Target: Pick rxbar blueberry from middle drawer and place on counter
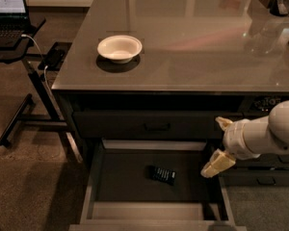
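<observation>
Where the camera view looks down on the cabinet, the counter (pixel 192 47) fills the upper middle and right of the frame as a broad, glossy grey-brown slab with soft reflections, set on dark cabinetry. A round, shallow white bowl (pixel 119 48) sits toward its left front. At the bottom centre the middle drawer (pixel 93 182) stands open, a wide, shallow box with lighter grey side walls and a flat, matte dark bottom. The rxbar blueberry (pixel 163 175), a small flat rectangle in a dark wrapper, lies on that bottom, slightly right of centre and a little askew. At the right edge the gripper (pixel 220 143) hangs by the drawer's right wall on a smooth, rounded white arm (pixel 269 134). Its two blunt cream fingers (pixel 217 163) are spread with nothing between them. At the upper left a laptop (pixel 7 8) rests on a black stand (pixel 36 76).
</observation>
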`<state>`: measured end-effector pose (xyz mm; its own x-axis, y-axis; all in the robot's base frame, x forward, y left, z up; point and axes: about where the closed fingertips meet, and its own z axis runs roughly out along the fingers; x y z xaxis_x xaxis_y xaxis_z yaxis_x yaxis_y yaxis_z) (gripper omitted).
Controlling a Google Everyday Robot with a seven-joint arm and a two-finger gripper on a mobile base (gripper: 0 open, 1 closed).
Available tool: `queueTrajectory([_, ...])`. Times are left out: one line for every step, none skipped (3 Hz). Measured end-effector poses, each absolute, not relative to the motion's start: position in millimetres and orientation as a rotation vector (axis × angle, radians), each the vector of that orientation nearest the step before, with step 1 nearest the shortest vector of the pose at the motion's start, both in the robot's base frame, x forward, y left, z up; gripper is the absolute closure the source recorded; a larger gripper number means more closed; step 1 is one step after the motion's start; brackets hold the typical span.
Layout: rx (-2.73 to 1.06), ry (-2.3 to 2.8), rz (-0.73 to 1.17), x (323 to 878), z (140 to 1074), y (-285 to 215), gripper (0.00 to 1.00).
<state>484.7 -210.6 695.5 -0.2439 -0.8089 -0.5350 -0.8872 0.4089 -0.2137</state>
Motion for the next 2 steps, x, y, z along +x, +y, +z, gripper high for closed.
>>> queueTrajectory([-1.478,2.034,0.198,495,634,-198,0.00])
queueTrajectory([-1.517,2.004,0.284,504,564,-183,0.00])
